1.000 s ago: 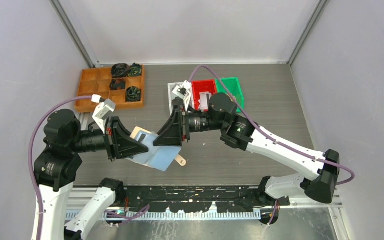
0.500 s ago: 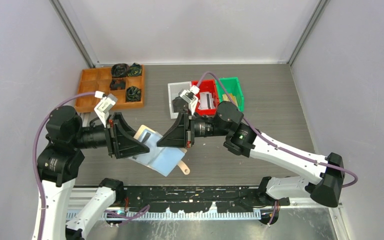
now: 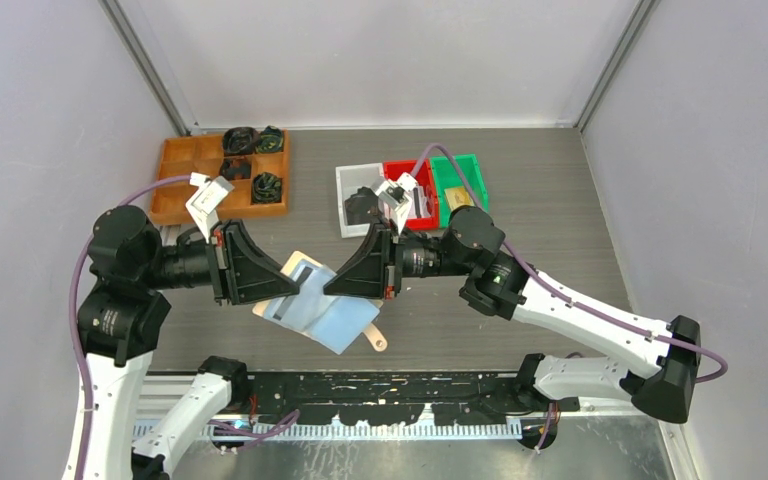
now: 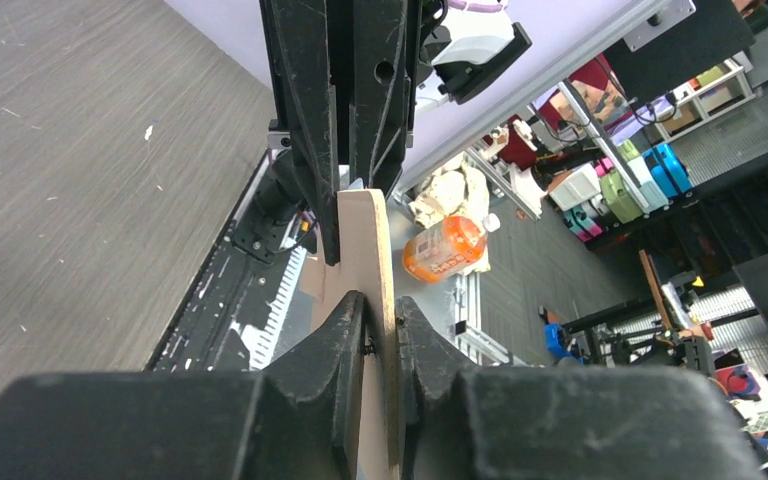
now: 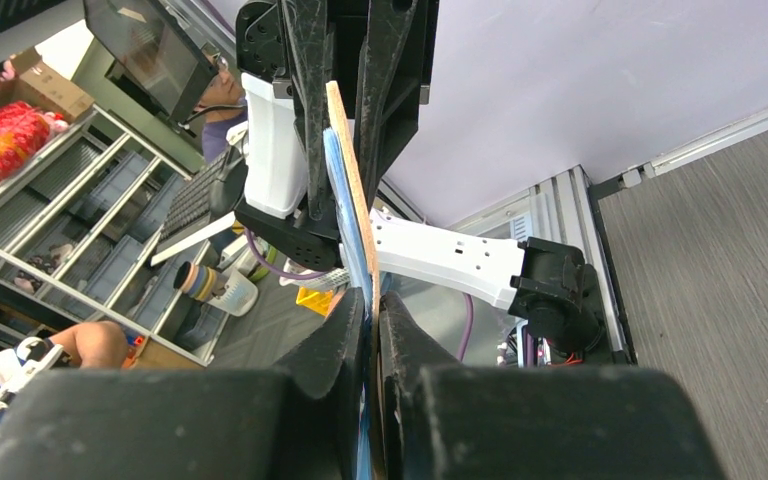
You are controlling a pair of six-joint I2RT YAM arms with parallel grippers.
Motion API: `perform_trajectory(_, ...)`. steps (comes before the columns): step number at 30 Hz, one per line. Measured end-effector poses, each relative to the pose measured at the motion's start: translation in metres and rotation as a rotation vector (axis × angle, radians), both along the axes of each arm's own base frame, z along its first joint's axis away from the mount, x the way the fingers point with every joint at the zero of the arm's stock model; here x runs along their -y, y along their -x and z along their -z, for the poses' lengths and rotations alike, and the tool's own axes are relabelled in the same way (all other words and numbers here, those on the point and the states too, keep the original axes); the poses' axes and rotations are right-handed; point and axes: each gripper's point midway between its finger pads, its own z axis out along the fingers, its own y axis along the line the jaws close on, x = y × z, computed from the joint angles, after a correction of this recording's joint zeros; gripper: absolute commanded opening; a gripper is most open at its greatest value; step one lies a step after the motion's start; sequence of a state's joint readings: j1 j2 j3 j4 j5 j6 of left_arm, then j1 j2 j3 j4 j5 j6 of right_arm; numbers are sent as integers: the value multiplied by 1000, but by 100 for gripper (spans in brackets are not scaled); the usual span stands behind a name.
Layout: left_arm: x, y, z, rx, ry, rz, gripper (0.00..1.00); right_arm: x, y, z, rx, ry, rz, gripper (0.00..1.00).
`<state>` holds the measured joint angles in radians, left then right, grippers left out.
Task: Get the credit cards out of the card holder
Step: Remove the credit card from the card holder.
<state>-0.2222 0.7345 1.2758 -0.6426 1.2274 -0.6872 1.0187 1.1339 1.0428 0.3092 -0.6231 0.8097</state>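
Observation:
The card holder (image 3: 332, 316) hangs open above the table's near middle, pale blue inside with a tan rim and its tab strap (image 3: 377, 340) pointing down right. My left gripper (image 3: 286, 290) is shut on its left edge. My right gripper (image 3: 329, 288) is shut on its upper right edge. Dark stripes of credit cards (image 3: 307, 272) show in the blue pockets. In the left wrist view my gripper (image 4: 382, 305) pinches the tan panel (image 4: 365, 240) edge-on. Seen from the right wrist, my gripper (image 5: 373, 305) clamps the blue and tan layers (image 5: 345, 170).
An orange compartment tray (image 3: 175, 180) with black lumps stands at the back left. Behind the right wrist are a white tray (image 3: 348, 180) holding a black lump (image 3: 360, 207), a red bin (image 3: 400, 172) and a green bin (image 3: 468, 172). Walls close in on both sides.
The right arm carried the card holder slightly right. The right gripper closed on its upper right edge, the left one loosened and gripped again, and dark card stripes now show in the pockets.

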Motion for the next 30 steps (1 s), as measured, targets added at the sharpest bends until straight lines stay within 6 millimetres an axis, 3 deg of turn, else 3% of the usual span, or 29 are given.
perform_trajectory(9, 2, -3, -4, -52, 23, -6, 17, 2, 1, -2, 7, -6, -1, 9)
perform_trajectory(12, 2, -6, -3, -55, 28, -26, 11, 2, 1, -1, 5, -2, -2, 10)
perform_trajectory(15, 1, -8, -2, -43, 30, -60, 1, 2, 1, 0, 3, 2, -2, 34)
perform_trajectory(20, -1, -15, -2, 5, 28, -125, 0, 2, 3, 5, 5, 22, -15, 69)
perform_trajectory(30, -6, -21, 2, 97, 0, -194, 0, 6, 5, 2, 20, 16, -14, 99)
